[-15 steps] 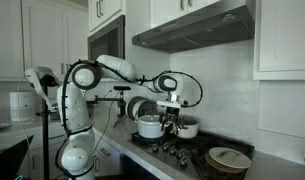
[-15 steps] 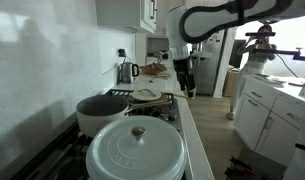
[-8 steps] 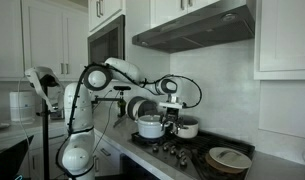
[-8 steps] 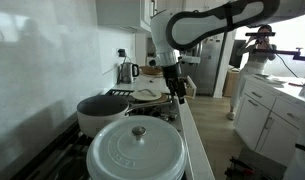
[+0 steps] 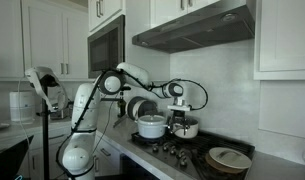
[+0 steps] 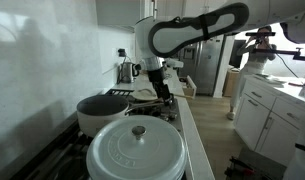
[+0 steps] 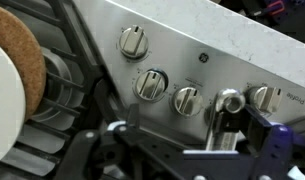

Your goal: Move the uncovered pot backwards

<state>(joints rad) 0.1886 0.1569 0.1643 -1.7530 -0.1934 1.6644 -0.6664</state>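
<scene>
The arm (image 6: 192, 25) has swung in from the open side of the stove (image 5: 182, 150) toward the wall, and the pincer (image 5: 178, 120) now hangs lower and closer to the pots than a moment ago.

The uncovered pot (image 5: 188, 129) sits on the back part of the stove, near the wall. It stands upright with its mouth facing up. It is round and squat, so no long axis stands out, but its long handle points toward the pincer, and its dark inside can be seen.

The pincer is at the end of the uncovered pot's long handle; whether it touches the handle I cannot tell. The contents of the larger pot are hidden from here. Well apart, at the stove's near end, lies a round brown cork mat with a pale lid on it.

In the wrist view the pincer's jaws are spread wide with the end of a pot's metal handle between them, over the row of knobs (image 7: 150, 84) on the metal front panel.
</scene>
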